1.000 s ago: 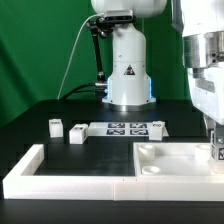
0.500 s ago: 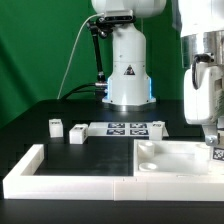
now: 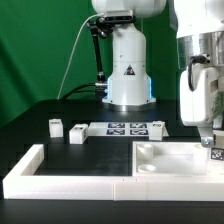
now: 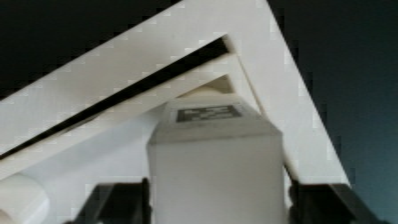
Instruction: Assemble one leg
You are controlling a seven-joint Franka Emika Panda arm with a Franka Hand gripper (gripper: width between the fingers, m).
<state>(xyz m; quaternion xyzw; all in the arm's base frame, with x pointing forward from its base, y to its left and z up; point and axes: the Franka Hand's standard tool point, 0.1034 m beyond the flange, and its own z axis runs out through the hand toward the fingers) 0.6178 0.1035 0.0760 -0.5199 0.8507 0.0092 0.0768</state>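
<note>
My gripper [image 3: 209,140] is at the exterior view's right, shut on a leg [image 3: 214,153], a small white block with a black-and-white tag. It holds the leg just above the far right part of the large flat square panel [image 3: 175,158]. In the wrist view the leg [image 4: 214,160] fills the gap between my dark fingers [image 4: 121,205], with its tag facing the camera. The panel's edge [image 4: 107,85] lies beneath it. Three more legs lie on the table: two at the left [image 3: 55,126] [image 3: 77,133] and one behind the panel [image 3: 157,125].
The long white L-shaped border wall [image 3: 60,178] runs along the front and left of the panel. The marker board [image 3: 125,128] lies in front of the robot base [image 3: 128,70]. A green backdrop stands behind.
My gripper has shifted slightly to the exterior view's left, taking the leg with it. The panel has also shifted slightly to the left. The other legs have not moved.
</note>
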